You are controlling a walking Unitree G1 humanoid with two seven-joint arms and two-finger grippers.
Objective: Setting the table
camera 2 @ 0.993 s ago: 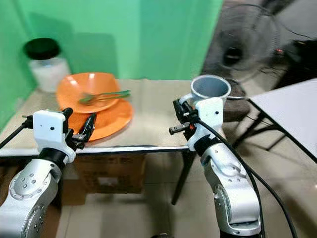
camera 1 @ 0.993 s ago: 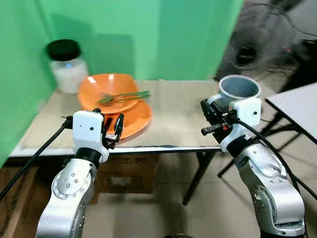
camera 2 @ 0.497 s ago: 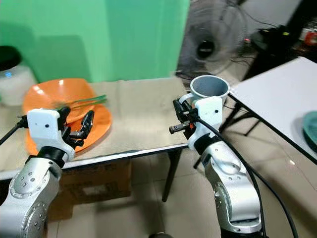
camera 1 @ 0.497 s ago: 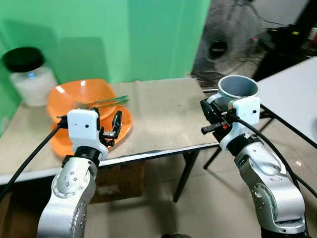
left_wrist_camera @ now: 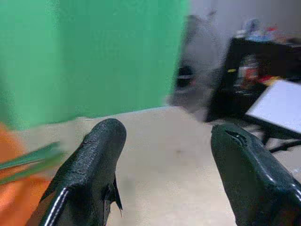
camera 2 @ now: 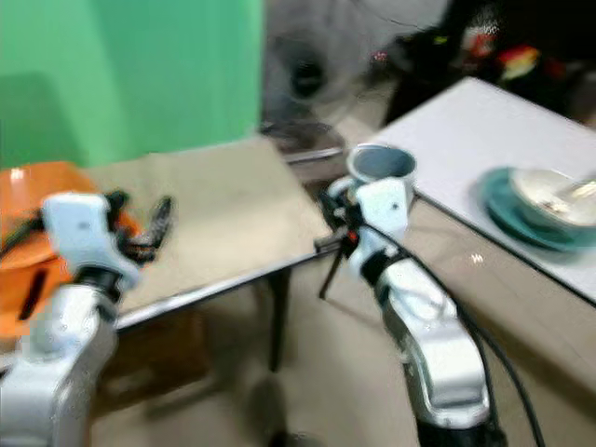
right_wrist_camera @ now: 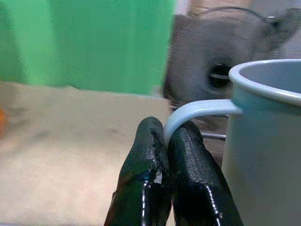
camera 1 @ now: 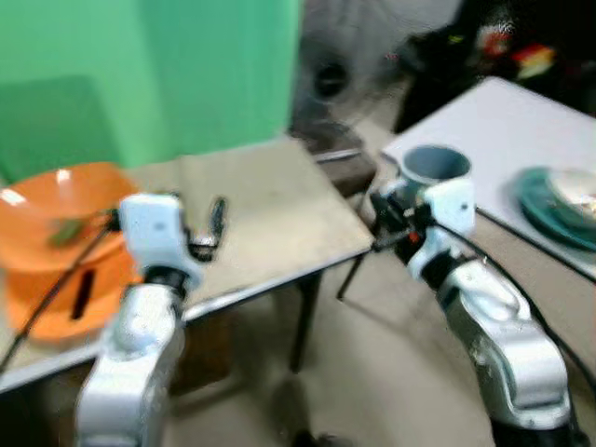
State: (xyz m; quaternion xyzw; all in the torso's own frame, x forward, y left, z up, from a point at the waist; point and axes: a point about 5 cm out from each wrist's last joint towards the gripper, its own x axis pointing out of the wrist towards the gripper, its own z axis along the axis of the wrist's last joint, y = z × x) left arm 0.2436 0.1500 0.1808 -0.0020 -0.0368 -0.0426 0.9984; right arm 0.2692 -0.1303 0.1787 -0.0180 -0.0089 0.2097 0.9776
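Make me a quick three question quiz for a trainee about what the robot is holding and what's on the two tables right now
1. True or false: the right hand is shut on the grey mug's handle.
2. Which is open? A. left hand B. right hand
3. What sits on the white table?

Key
1. True.
2. A; its fingers stand apart over the beige table, holding nothing.
3. A teal plate with a pale bowl on it.

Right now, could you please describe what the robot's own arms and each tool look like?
Both arms are silver with rounded joint housings, each ending in a white boxy wrist block. A black cable runs along each arm. The left tool and right tool each have two long, glossy black fingers with rounded tips.
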